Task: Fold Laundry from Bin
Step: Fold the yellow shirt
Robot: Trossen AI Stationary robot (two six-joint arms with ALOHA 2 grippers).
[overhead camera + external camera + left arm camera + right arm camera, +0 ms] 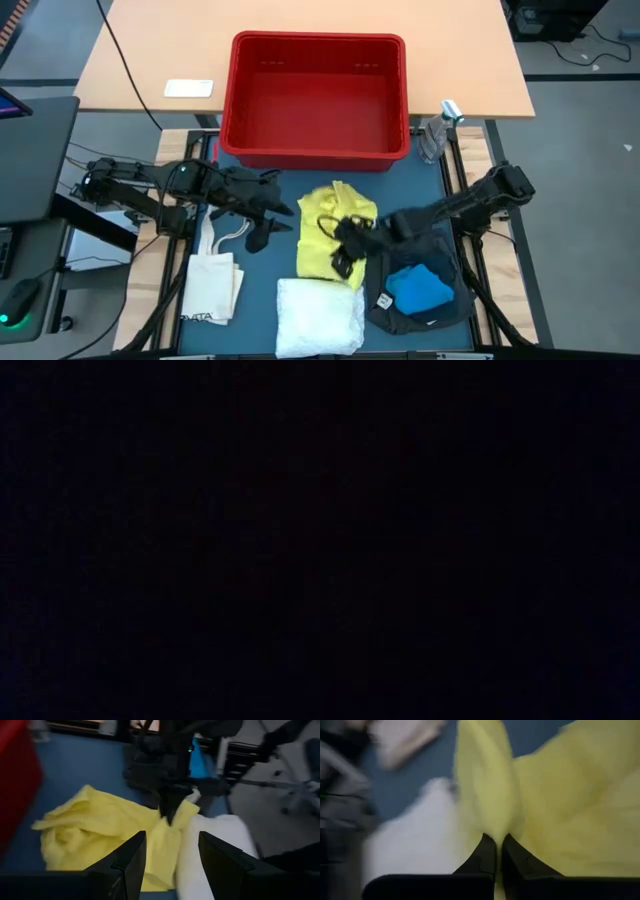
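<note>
Right gripper [496, 851] pinching the yellow cloth [322, 243] — you are mid-fold on it.

Carry the pinched edge low and straight across the yellow cloth so the fold lands square; keep it off the white textured piece [320, 315] just beside it, and let go only once the layer lies flat — a high lift will likely drag the whole cloth along; the right jaws are together, clamped on a ridge of yellow fabric; the left gripper [170, 857] hovers beside the cloth with its jaws well apart, holding nothing, so you could use it to pin the far edge; the bright blue piece [419, 288] lies on dark cloth near the table's right side; the red bin [318, 152] stands behind, and I see no laundry left in it; the low view is black.
</note>
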